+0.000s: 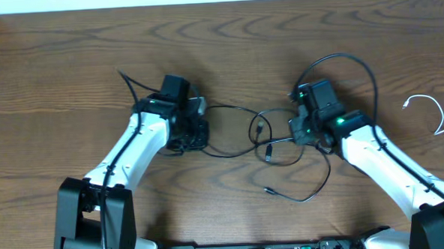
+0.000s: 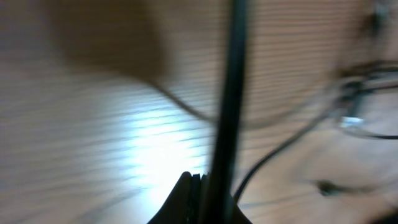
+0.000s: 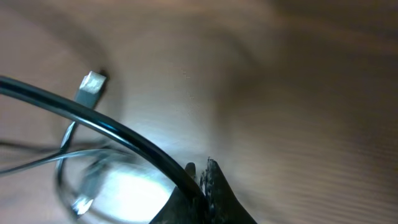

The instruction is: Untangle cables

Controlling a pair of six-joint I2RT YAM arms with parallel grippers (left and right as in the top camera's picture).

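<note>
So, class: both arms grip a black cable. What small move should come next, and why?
Probably draw the left fingers slowly left, away from the right fingers. Each pair looks shut on a black cable, and the loops between them cross loosely, so a gentle pull may open them.

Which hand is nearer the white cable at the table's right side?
Right. The right hand sits left of the white cable; the left hand is farther left, beyond the black cables both grip.
</note>
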